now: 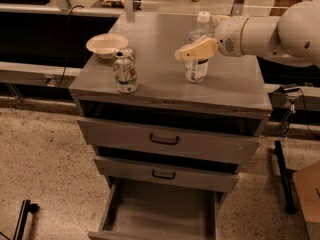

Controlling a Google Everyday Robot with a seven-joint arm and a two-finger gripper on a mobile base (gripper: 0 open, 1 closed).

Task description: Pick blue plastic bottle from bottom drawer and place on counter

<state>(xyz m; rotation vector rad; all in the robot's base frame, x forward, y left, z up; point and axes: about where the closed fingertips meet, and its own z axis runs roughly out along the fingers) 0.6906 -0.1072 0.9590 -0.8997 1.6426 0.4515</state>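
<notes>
The blue plastic bottle [196,70], clear with a white cap, stands upright on the counter [160,49], right of centre. My gripper [192,41] reaches in from the right on a white arm and sits around the bottle's upper half. Its near cream finger [197,49] crosses in front of the bottle and sticks out to the left, away from it. The far finger is hidden behind the bottle. The jaws look open. The bottom drawer [160,211] is pulled out at the foot of the cabinet, and its grey inside is bare.
A green-and-white soda can [125,70] stands at the counter's front left. A white bowl [106,45] sits behind it. The two upper drawers [165,140] are slightly ajar. A dark table edge and a black post are at the right.
</notes>
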